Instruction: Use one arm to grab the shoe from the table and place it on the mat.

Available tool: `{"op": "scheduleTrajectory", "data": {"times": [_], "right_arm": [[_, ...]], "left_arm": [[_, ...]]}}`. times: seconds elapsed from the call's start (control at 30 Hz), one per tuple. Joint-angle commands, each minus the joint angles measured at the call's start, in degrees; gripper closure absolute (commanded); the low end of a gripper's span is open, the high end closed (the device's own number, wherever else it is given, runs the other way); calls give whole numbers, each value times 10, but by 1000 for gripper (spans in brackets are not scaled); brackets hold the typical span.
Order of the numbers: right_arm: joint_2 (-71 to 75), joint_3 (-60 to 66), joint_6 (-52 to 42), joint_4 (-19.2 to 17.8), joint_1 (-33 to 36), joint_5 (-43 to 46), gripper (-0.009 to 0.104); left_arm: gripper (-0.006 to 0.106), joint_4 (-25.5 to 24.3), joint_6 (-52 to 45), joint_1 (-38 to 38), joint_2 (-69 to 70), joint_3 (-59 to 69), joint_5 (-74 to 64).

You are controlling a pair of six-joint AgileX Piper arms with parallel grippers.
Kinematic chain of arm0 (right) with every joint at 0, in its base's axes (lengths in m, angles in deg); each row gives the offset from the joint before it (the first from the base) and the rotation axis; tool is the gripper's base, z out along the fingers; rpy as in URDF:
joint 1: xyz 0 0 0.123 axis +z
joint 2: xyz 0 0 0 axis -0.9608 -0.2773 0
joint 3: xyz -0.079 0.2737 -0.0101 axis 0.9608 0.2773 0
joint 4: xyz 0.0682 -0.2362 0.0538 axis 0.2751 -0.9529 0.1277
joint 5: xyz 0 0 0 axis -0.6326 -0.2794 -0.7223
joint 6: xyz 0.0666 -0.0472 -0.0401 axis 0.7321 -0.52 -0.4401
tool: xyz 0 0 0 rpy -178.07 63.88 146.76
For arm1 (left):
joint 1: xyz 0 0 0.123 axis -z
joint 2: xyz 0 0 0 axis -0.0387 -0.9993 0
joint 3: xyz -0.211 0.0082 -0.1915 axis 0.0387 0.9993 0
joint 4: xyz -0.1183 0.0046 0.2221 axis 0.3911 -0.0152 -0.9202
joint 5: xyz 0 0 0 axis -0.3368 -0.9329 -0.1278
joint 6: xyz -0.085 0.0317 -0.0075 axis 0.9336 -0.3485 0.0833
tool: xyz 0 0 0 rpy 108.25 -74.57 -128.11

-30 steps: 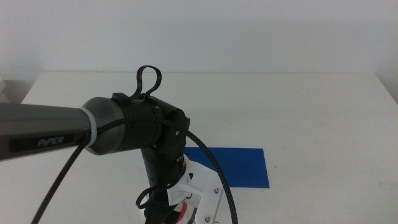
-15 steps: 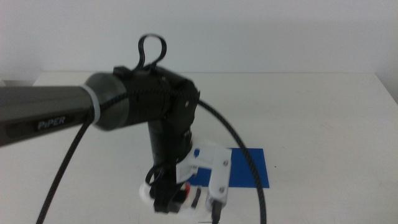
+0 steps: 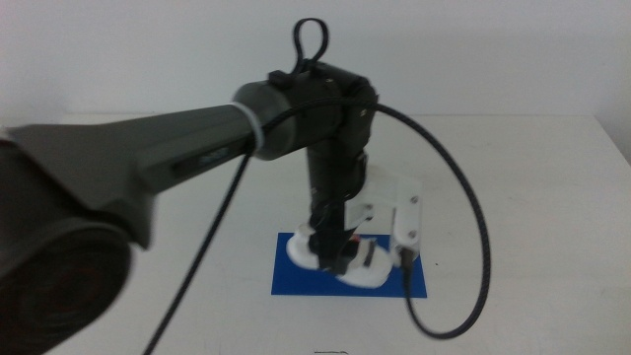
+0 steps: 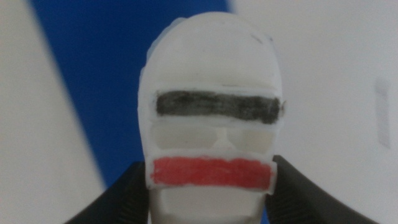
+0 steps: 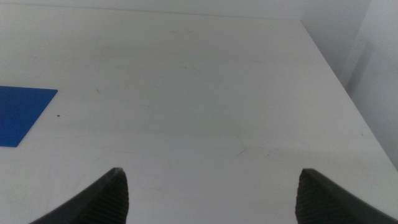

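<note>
The left gripper (image 3: 333,258), clamped on the white sandal (image 3: 340,262), has carried it rightward and farther over the blue mat (image 3: 292,281), so lowering and release seem left; the right gripper (image 5: 211,186) waits spread wide.

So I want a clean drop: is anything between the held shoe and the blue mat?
Nothing visible. The left gripper holds the shoe over the mat, whose blue surface shows bare around it. The right gripper waits off to the side, above the table.
</note>
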Motion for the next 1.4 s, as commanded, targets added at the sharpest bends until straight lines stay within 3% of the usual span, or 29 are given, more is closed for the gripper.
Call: {"op": "scheduleTrajectory", "data": {"times": [0.0, 0.33, 0.43, 0.53, 0.67, 0.83, 0.97, 1.07, 1.3, 1.37], "right_arm": [[11, -11, -7, -5, 1, 32, 1], [11, -11, -7, -5, 1, 32, 1], [11, -11, -7, -5, 1, 32, 1], [11, -11, -7, -5, 1, 32, 1], [11, -11, -7, -5, 1, 32, 1], [11, -11, -7, -5, 1, 32, 1], [11, -11, -7, -5, 1, 32, 1], [11, -11, -7, -5, 1, 32, 1], [11, -11, -7, -5, 1, 32, 1], [11, -11, -7, -5, 1, 32, 1]], "left_arm": [[102, 11, 2, 8, 11, -63, -64], [102, 15, 31, 16, -17, -109, -63], [102, 16, 84, 16, -17, -109, -62], [102, 21, 205, 16, -17, -109, -59], [102, -3, 470, 16, -17, -109, -56], [102, 10, 908, 16, -17, -109, -62], [102, 45, 1311, 16, -17, -109, -61], [102, 39, 1572, 16, -17, -109, -62], [102, -13, 1848, 16, -17, -109, -61], [102, -23, 1859, 16, -17, -109, -61]]}}
